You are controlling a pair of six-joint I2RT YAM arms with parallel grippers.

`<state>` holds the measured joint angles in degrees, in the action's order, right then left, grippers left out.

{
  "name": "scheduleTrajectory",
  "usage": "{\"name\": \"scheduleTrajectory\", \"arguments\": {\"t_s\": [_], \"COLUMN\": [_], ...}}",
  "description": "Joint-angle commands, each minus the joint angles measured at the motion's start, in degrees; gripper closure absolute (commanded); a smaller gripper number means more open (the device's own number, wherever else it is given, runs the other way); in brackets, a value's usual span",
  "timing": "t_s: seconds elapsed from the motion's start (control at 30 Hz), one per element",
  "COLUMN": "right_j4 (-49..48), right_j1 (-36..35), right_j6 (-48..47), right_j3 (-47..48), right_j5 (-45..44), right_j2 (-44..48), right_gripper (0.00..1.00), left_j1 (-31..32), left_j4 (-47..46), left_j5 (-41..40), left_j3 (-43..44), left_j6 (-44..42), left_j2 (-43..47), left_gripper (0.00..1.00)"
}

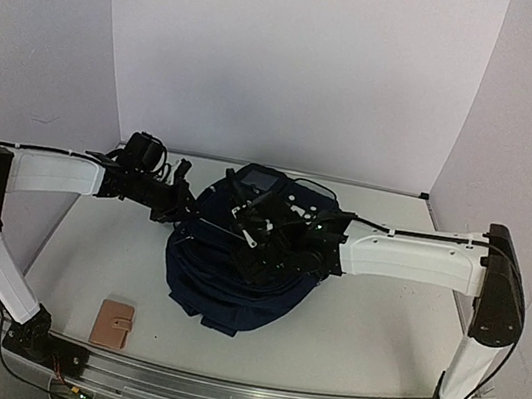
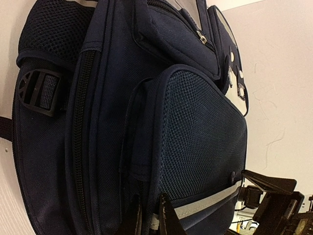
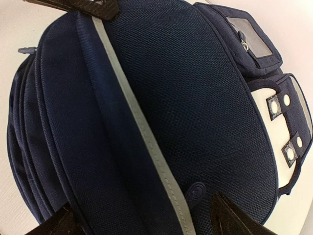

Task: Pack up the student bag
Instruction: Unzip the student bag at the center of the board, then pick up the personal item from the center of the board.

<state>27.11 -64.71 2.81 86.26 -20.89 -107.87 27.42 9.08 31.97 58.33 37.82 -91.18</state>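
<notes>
The student bag point(image 1: 232, 285), a dark navy backpack, lies mid-table with its front pockets facing up. My left gripper point(image 1: 181, 208) reaches it from the left. In the left wrist view this gripper point(image 2: 150, 218) is shut on a fold of the student bag point(image 2: 112, 122), at the seam beside the mesh pocket where the grey stripe point(image 2: 205, 201) ends. My right gripper point(image 1: 251, 233) hovers over the top of the bag. Seen from its wrist, the right gripper point(image 3: 146, 225) is open, its fingertips point(image 3: 230, 215) wide apart over the mesh pocket point(image 3: 186, 93). A grey stripe point(image 3: 146, 142) and a small round tab point(image 3: 195, 192) lie between them.
A tan wallet point(image 1: 113, 323) lies on the table near the left arm's base. White walls close in the back and sides. A metal rail point(image 1: 235, 392) runs along the front edge.
</notes>
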Motion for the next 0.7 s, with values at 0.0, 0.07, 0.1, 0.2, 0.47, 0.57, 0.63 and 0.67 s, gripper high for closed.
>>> {"name": "scheduleTrajectory", "arguments": {"t_s": [0.0, 0.07, 0.1, 0.2, 0.47, 0.57, 0.63, 0.67], "right_j4": [0.75, 0.73, 0.76, 0.73, 0.74, 0.59, 0.39, 0.13], "right_j1": [0.95, 1.06, 1.07, 1.11, 1.79, 2.23, 2.59, 2.77], "right_j6": [-0.59, -0.29, -0.06, 0.78, 4.99, 7.45, 8.92, 9.51], "right_j3": [2.9, 3.27, 3.6, 4.34, 5.23, 5.41, 5.57, 5.58], "right_j5": [-4.87, -5.04, -5.07, -5.32, -6.42, -6.53, -6.77, -6.75], "right_j2": [-0.53, -0.15, 0.08, 0.94, 1.43, 1.01, 0.56, 0.27], "right_gripper": [0.32, 0.41, 0.45, 0.6, 1.0, 1.0, 1.0, 1.0], "left_j1": [0.07, 0.03, 0.01, 0.0, 0.0, 0.04, 0.01, 0.09], "left_j4": [-0.94, -0.28, 0.12, 1.73, 7.67, 12.36, 15.55, 16.94], "left_j5": [3.15, 2.76, 2.51, 0.98, -11.85, -19.69, -23.8, -24.86], "left_j3": [4.14, 4.53, 4.76, 5.21, 0.47, -5.52, -9.44, -11.71], "left_j6": [-2.09, -2.49, -2.73, -3.59, -1.25, 3.77, 7.47, 9.31], "left_j2": [0.12, -0.12, -0.18, -0.22, 5.51, 10.87, 14.38, 16.21], "left_gripper": [1.0, 1.0, 1.0, 1.0, 0.61, 0.38, 0.31, 0.29]}}
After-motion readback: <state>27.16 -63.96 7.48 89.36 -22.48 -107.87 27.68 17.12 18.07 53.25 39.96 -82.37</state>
